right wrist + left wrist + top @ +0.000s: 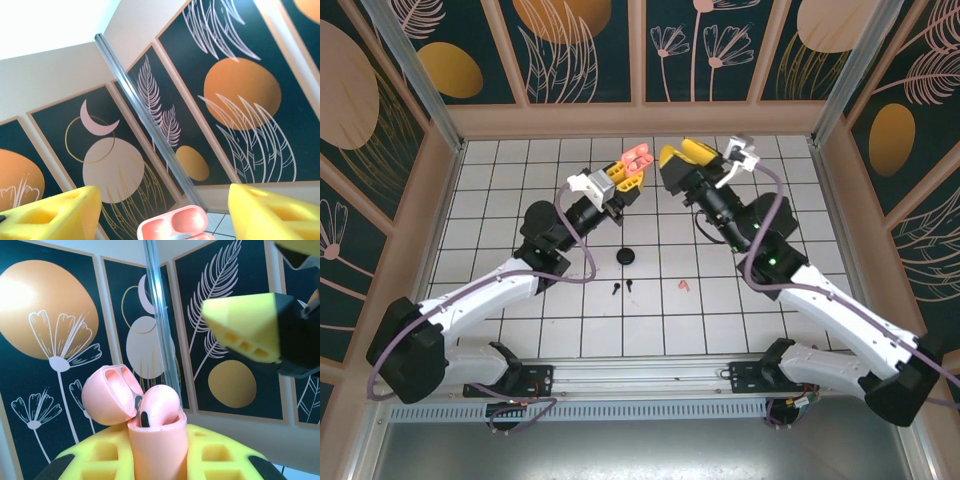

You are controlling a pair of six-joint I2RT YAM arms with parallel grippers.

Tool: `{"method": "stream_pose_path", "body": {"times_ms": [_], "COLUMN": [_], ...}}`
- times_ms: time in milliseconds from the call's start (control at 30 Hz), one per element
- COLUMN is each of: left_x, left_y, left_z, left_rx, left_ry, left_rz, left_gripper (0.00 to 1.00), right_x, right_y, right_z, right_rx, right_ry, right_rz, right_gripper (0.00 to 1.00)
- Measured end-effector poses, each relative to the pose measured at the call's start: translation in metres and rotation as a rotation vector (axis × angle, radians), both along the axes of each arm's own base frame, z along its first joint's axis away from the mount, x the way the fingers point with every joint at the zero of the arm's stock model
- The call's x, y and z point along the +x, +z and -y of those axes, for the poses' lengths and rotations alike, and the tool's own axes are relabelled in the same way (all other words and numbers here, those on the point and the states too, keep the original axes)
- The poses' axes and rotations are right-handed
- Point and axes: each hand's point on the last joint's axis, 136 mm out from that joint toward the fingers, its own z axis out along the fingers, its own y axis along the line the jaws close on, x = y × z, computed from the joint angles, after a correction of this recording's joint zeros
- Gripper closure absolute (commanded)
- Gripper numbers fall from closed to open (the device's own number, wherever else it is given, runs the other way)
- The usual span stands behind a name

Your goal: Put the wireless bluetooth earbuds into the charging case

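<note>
Earbud in open pink charging case

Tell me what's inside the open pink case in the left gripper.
One salmon-pink earbud sits in the charging case held by the left gripper; the open lid looks empty. The case wall hides the wells' depths and any second bud.

The open lid of the salmon-pink charging case sits with the right gripper's yellow fingers spread wide either side of it and a metal post behind it.
</note>
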Motion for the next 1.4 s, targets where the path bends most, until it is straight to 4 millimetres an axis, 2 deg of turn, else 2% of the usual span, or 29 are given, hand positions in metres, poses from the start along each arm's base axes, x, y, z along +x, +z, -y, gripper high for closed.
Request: {"method": "stream_pose_path", "body": {"times_ms": [67, 167, 267, 500, 633, 767, 1033, 1133, 1400], "left_x": [-0.003, -0.009, -0.014, -0.019, -0.021, -0.025, -0.029, -0.030, -0.032], "left_y": [0.001, 0.004, 0.007, -0.003, -0.014, -0.020, -0.020, -0.023, -0.027], "left_z": [-0.005, -0.014, -0.023, -0.032, -0.033, -0.036, -0.040, -0.041, -0.042], "left_rx": [-0.010, -0.025, -0.041, -0.043, -0.026, -0.015, -0.016, -0.013, -0.007], "left_ry": [0.009, 0.021, 0.036, 0.048, 0.045, 0.045, 0.043, 0.042, 0.043], "left_rz": [-0.003, -0.004, -0.005, -0.041, -0.074, -0.091, -0.096, -0.104, -0.111], "left_gripper": [1.00, 1.00, 1.00, 1.00, 1.00, 1.00, 1.00, 1.00, 1.00], "right_x": [-0.004, -0.004, 0.002, 0.012, 0.007, 0.000, -0.010, -0.013, -0.015], "right_y": [-0.003, -0.018, -0.047, -0.153, -0.224, -0.286, -0.378, -0.398, -0.429], "right_z": [0.010, 0.021, 0.025, 0.042, 0.052, 0.058, 0.060, 0.058, 0.048], "right_rx": [0.011, 0.007, -0.033, -0.199, -0.332, -0.484, -0.680, -0.700, -0.679], "right_ry": [-0.011, -0.025, -0.047, -0.164, -0.220, -0.253, -0.258, -0.253, -0.212], "right_rz": [-0.025, -0.102, -0.229, -0.608, -0.779, -0.912, -1.096, -1.139, -1.190], "right_gripper": [0.31, 0.31, 0.31, 0.32, 0.33, 0.33, 0.33, 0.34, 0.36]}}
